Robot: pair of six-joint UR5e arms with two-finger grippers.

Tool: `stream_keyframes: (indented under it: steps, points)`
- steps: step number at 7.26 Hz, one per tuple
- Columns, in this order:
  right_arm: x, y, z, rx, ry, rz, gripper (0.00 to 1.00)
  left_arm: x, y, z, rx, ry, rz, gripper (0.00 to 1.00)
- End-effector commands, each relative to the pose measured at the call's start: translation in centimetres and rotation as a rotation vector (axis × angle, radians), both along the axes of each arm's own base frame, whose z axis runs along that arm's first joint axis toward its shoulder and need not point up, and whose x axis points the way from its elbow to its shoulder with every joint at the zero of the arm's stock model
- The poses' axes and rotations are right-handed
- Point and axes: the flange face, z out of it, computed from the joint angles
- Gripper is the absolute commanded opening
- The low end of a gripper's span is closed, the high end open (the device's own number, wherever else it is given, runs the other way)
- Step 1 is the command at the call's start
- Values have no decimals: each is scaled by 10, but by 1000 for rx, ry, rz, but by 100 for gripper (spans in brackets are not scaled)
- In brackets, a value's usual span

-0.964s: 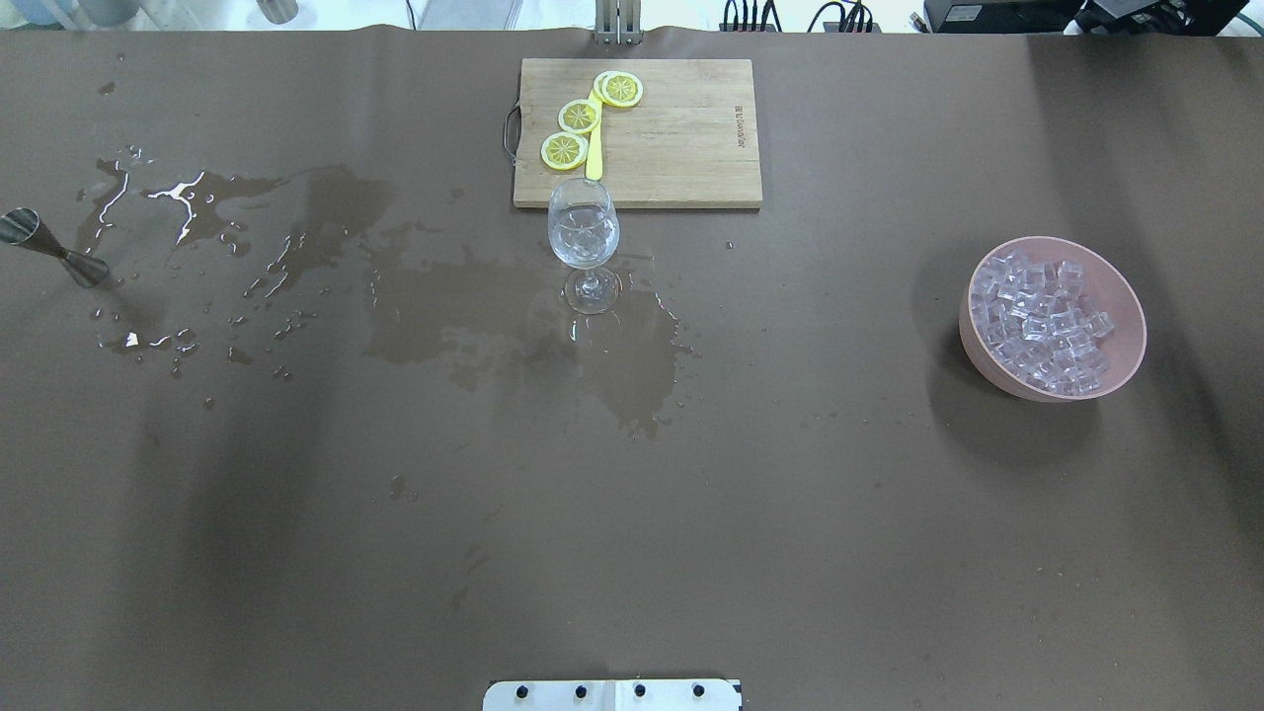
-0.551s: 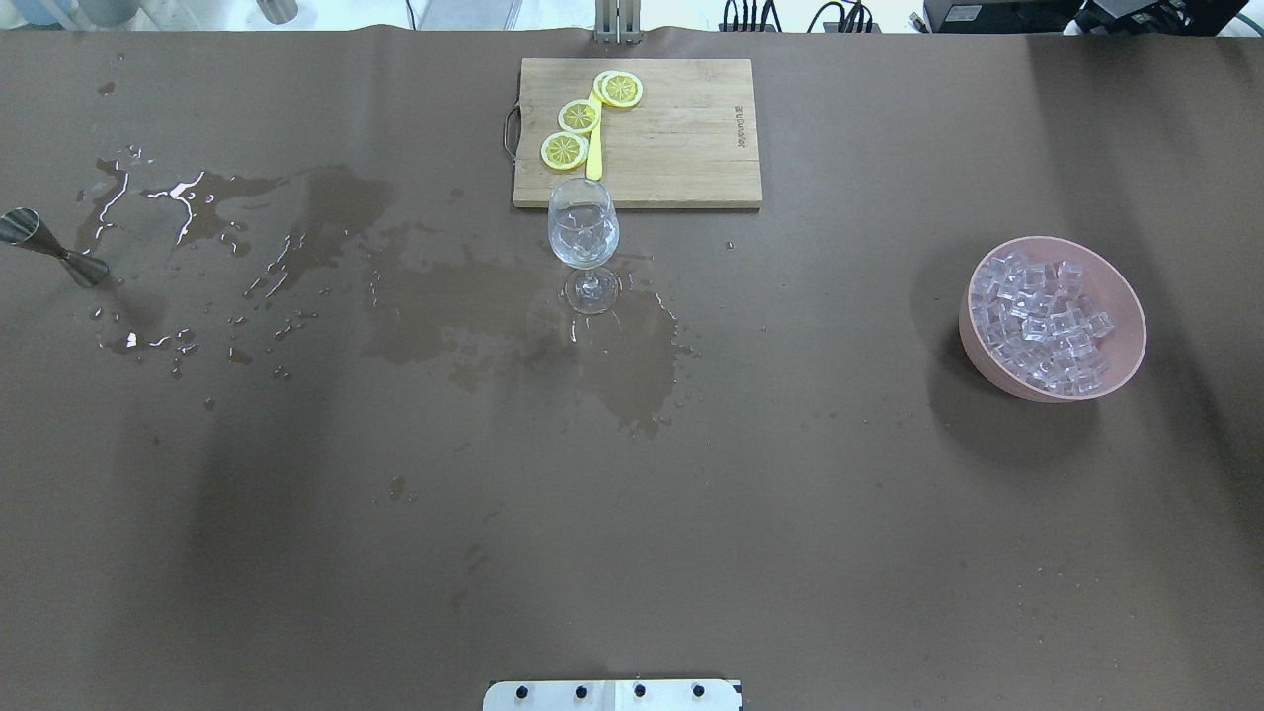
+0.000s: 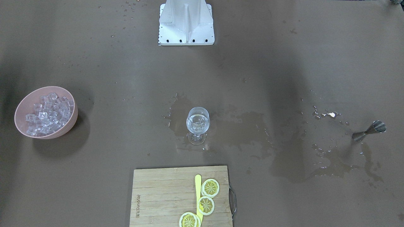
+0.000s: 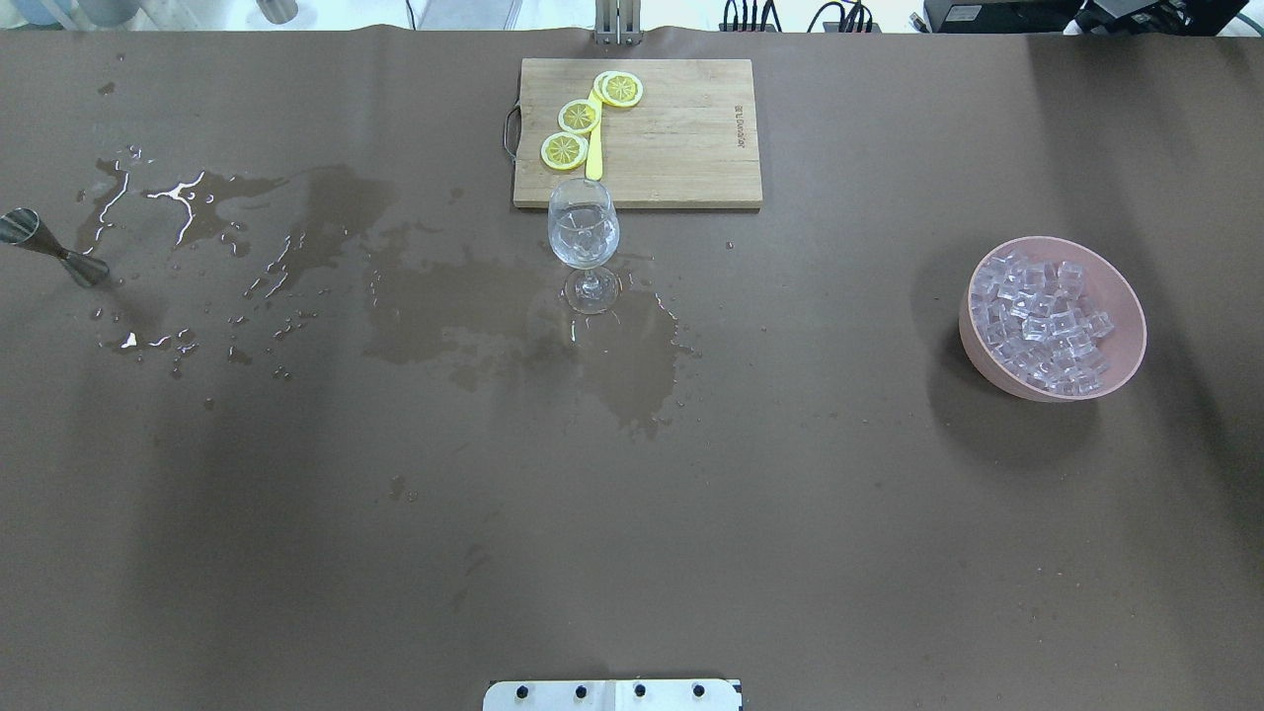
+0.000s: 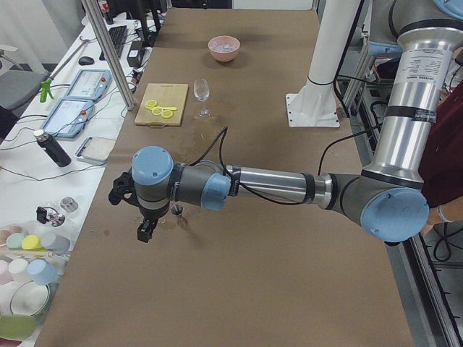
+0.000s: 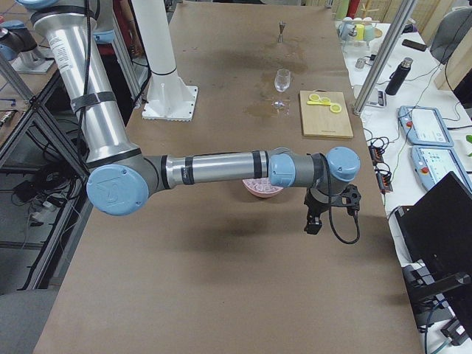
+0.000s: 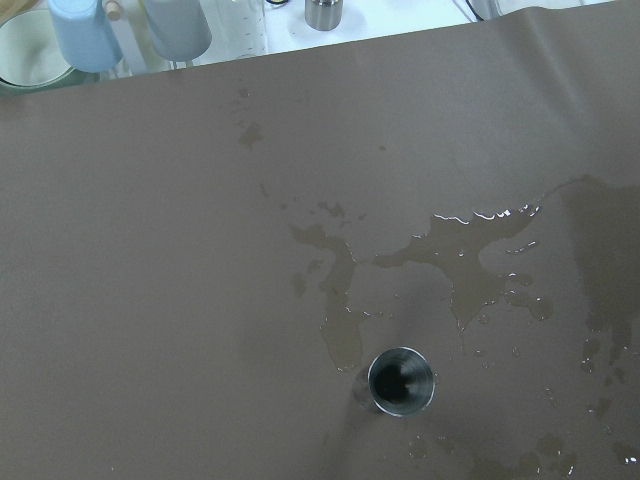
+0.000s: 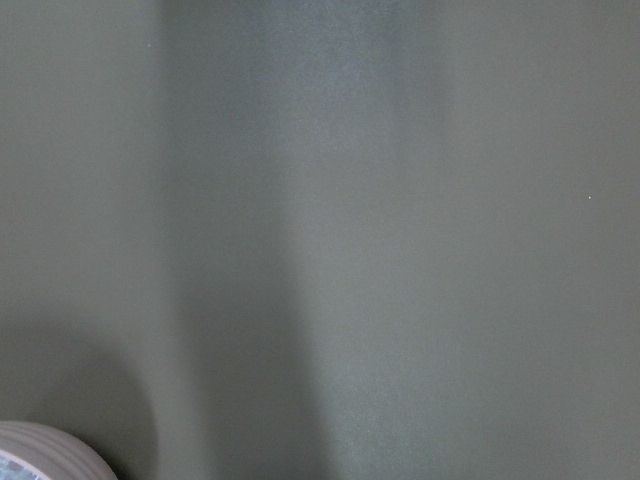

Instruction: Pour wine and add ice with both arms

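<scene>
Wine (image 3: 197, 124): small amount of clear colourless liquid in a clear stemmed wine glass (image 4: 583, 232), upright on the brown-covered desk (image 4: 790, 513). It is well apart from both tools, roughly midway between them. Can't tell if any cubes are in it.

Ice (image 4: 1037, 321): heap of small glossy transparent cubes in a round pink bowl (image 4: 1121, 286), near the right tool (image 6: 313, 223). Right wrist view catches only the bowl's rim, lower left corner. Right tool is black and hangs over the desk off the grey tubular right arm (image 6: 221, 168).

Left tool (image 5: 145, 231), also black, on the grey tubular left arm (image 5: 268, 186), hangs just beside a small steel double-cone jigger (image 4: 54, 255) standing on end. Left wrist view looks down into its open top.

Both tools show only in the side views, so can't tell whether either is spread or pressed together.

Dark wet patches (image 4: 444, 316) run across the desk from the glass foot toward the left tool, with glossy puddles round the jigger. Rectangular wooden cutting board (image 4: 681, 138) with four yellow lemon slices (image 4: 579, 117) lies just beside the glass, far from either tool.
</scene>
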Motion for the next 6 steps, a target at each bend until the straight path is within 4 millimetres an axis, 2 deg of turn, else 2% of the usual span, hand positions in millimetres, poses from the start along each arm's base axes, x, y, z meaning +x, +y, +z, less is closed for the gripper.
stream_keyframes:
  steps: [1,6]
  points:
    - [-2,2,-9,-17,5,-4,100,-5,-19,-3,8,-16,12,98]
    - [-11,1,-12,-12,21,-24,100,-6,-17,-10,28,-23,11,98]
